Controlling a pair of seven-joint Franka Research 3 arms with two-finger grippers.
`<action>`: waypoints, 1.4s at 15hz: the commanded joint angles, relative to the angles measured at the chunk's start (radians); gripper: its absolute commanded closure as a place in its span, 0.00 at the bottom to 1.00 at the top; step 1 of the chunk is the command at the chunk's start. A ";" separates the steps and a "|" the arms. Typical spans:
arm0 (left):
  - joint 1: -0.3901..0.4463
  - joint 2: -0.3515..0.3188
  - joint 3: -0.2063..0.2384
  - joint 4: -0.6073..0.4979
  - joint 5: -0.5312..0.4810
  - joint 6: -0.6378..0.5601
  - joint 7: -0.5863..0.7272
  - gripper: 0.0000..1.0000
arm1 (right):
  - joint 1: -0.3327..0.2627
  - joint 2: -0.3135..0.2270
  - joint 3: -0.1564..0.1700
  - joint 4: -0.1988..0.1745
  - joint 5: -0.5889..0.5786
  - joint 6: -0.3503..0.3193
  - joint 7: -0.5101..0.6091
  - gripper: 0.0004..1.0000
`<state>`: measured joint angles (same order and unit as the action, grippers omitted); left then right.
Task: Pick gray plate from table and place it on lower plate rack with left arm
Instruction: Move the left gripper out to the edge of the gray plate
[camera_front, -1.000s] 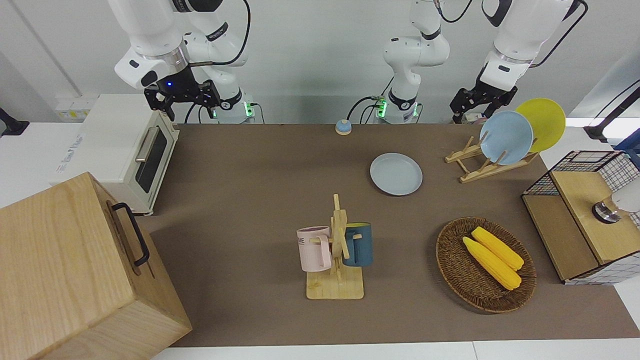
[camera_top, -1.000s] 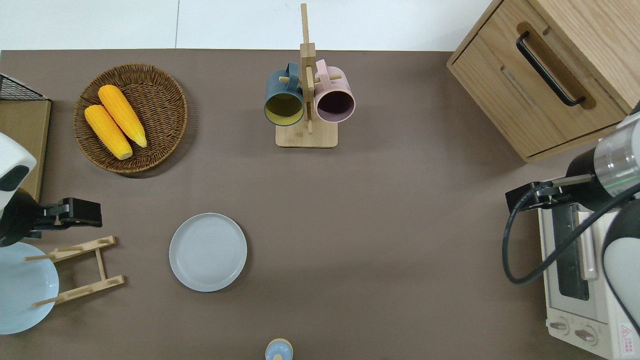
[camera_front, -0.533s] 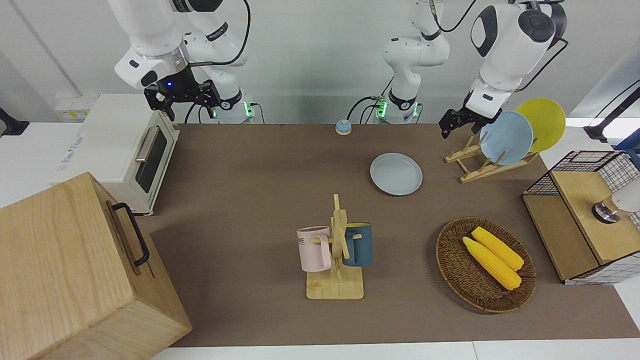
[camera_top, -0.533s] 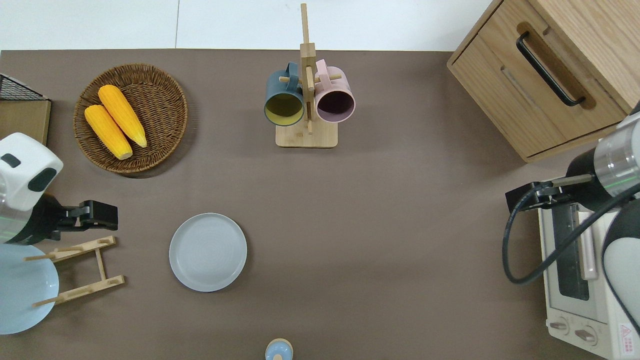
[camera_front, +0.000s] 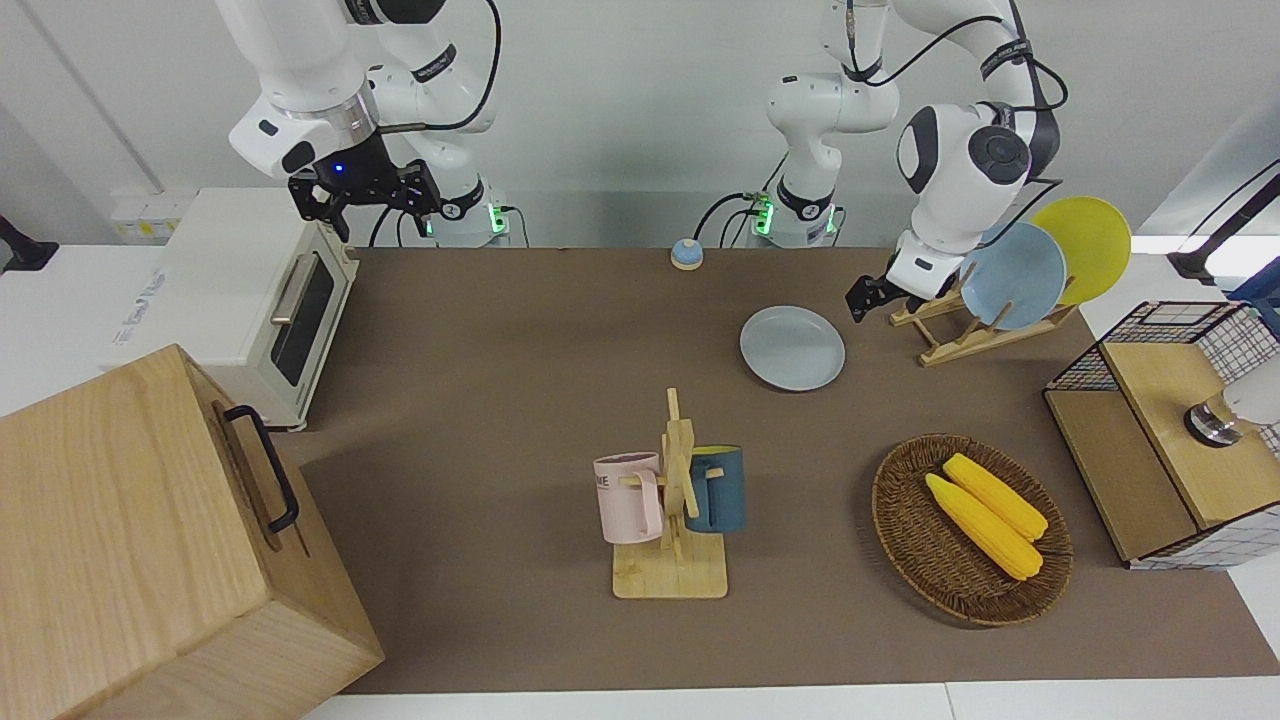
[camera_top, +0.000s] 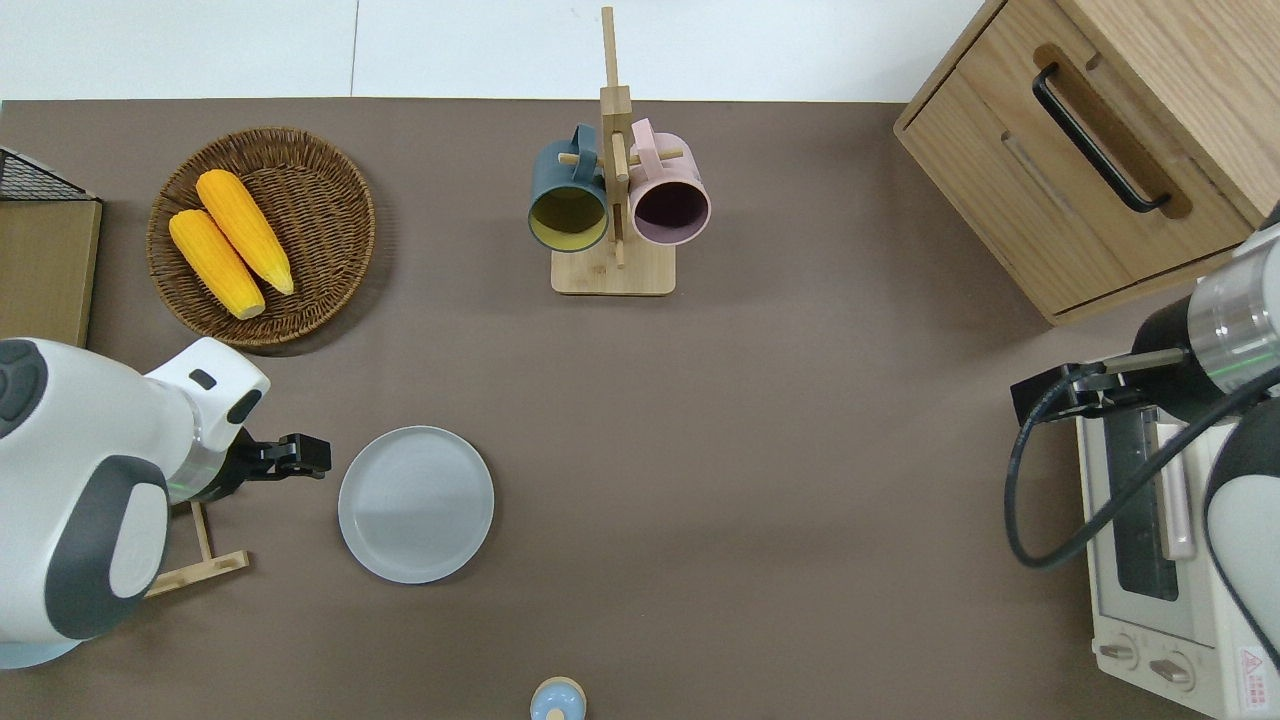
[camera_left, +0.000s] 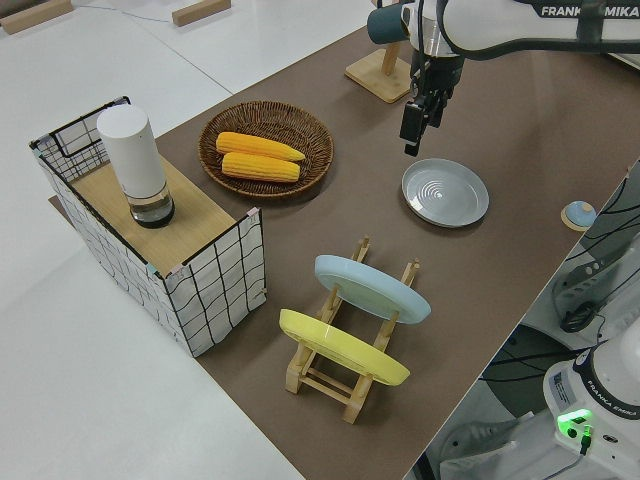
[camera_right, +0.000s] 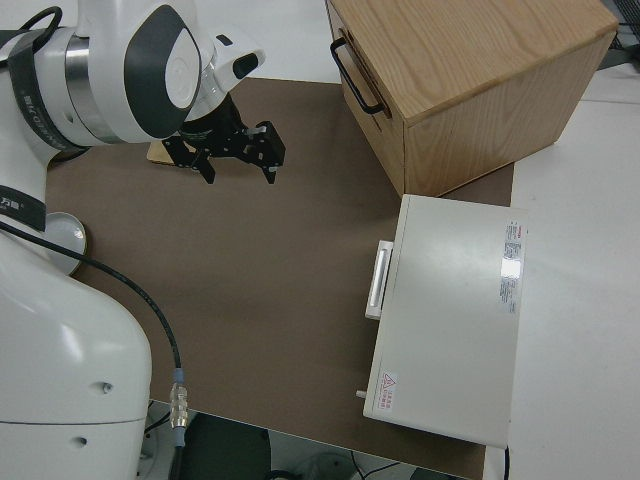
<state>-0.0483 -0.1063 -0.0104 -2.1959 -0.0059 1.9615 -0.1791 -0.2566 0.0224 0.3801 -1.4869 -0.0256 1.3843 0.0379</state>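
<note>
Front: gray plate (camera_front: 792, 347) flat on bench (camera_front: 500, 330), just beside lower plate rack (camera_front: 945, 320). Overhead: left tool (camera_top: 305, 455) over bare bench between rack and plate; finger gap can't tell. Left side: tool up off the plate. Right arm parked.

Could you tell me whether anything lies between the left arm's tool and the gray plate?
Nothing does. In the overhead view, only a narrow strip of bare brown table mat separates the black two-finger left tool from the round pale gray plate.
</note>
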 joint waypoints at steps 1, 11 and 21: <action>-0.012 -0.018 -0.014 -0.105 -0.011 0.109 -0.019 0.00 | -0.026 -0.002 0.023 0.010 -0.007 -0.014 0.013 0.02; -0.012 0.135 -0.022 -0.110 -0.011 0.114 -0.048 0.01 | -0.026 -0.002 0.023 0.010 -0.007 -0.014 0.013 0.02; -0.010 0.201 -0.028 -0.104 -0.020 0.151 -0.103 0.75 | -0.026 -0.002 0.023 0.010 -0.007 -0.014 0.013 0.02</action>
<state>-0.0486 0.0910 -0.0392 -2.2975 -0.0084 2.0910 -0.2476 -0.2566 0.0224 0.3801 -1.4869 -0.0256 1.3843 0.0379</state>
